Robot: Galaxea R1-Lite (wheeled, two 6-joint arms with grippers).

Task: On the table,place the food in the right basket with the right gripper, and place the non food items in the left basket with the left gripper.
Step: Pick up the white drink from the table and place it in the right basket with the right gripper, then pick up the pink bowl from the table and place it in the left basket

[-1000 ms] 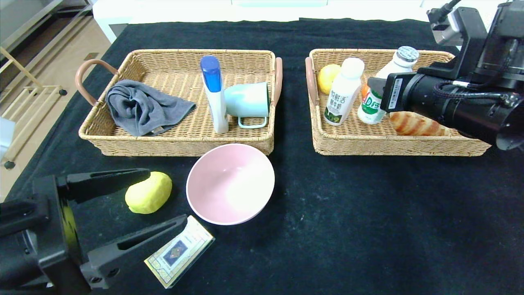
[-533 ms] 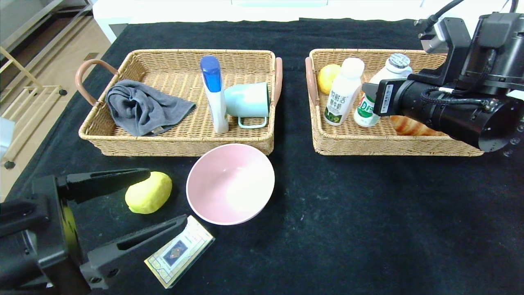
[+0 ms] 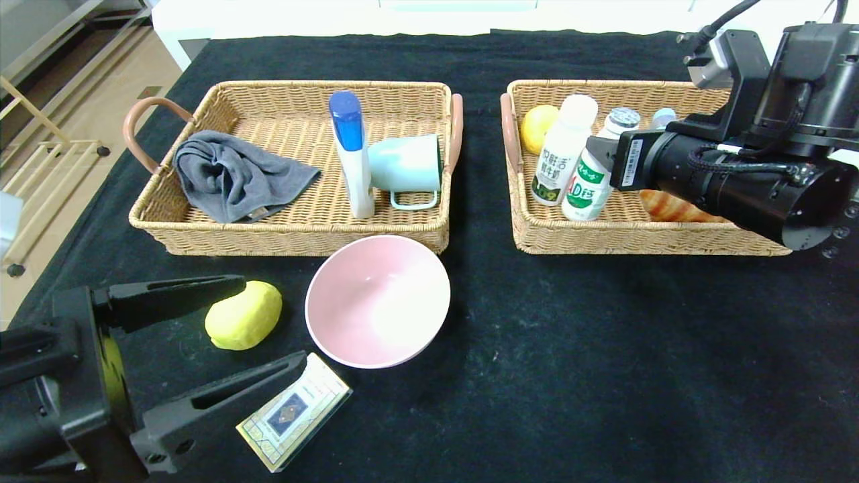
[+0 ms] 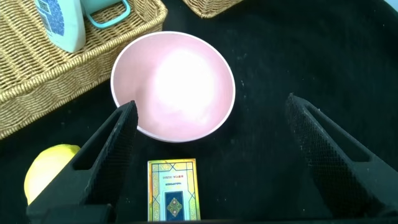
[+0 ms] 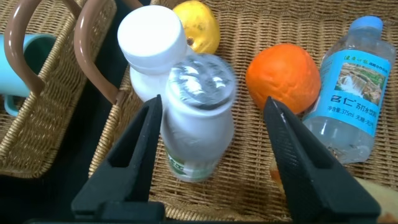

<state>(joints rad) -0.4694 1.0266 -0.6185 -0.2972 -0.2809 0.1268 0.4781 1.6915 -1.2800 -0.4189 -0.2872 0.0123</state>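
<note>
Straddling foil-capped bottle: right claw

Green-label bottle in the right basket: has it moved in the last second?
Yes. The green-label bottle has shifted toward the white bottle, now touching it, between the right gripper's open jaws.

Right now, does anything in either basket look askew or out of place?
Yes. In the right basket, the foil-capped milk bottle leans against the taller white bottle, between the right gripper and its open fingers. In the left basket, the teal mug lies on its side.
</note>
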